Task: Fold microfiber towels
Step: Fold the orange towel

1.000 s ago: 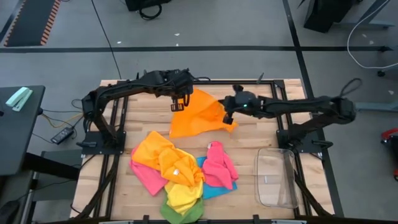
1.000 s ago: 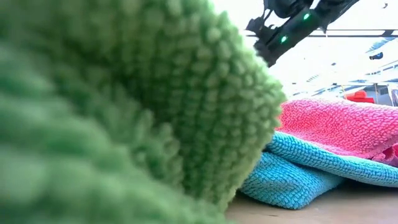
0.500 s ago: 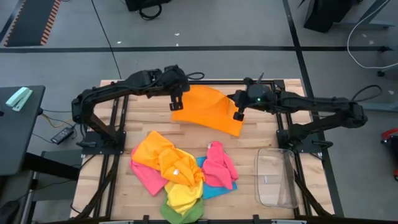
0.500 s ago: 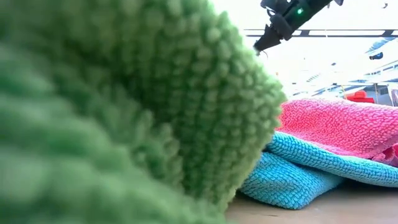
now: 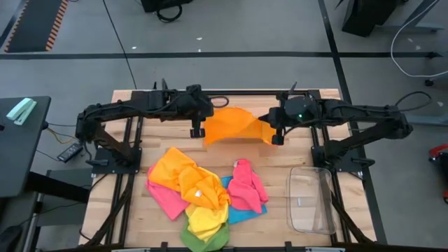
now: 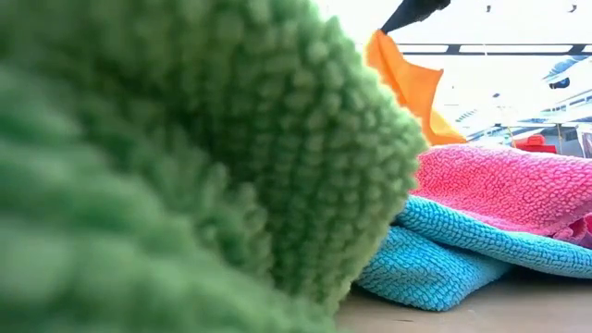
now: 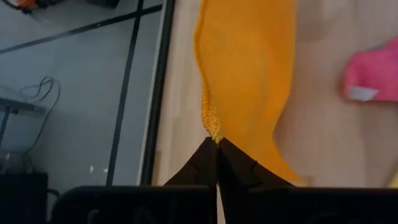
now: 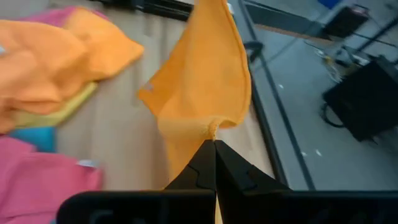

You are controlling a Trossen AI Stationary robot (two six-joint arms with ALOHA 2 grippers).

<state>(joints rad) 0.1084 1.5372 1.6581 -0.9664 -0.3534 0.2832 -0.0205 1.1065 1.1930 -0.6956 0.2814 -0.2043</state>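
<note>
I had the orange towel (image 5: pixel 236 124) lifted off the table (image 5: pixel 161 136) near its far edge, stretched between both arms. The left gripper (image 5: pixel 197 130) was closed on one corner; its wrist view showed the fingertips (image 7: pixel 208 163) pinched together on the hem. The right gripper (image 5: pixel 276 136) was likewise clamped on the opposite corner. The cloth sagged in the middle between them. The remaining towels (image 5: pixel 199 196) lay heaped on the near half of the table: orange, pink, yellow, green and blue. The clear bin (image 5: pixel 311 199) sat just beside them on the right.
</note>
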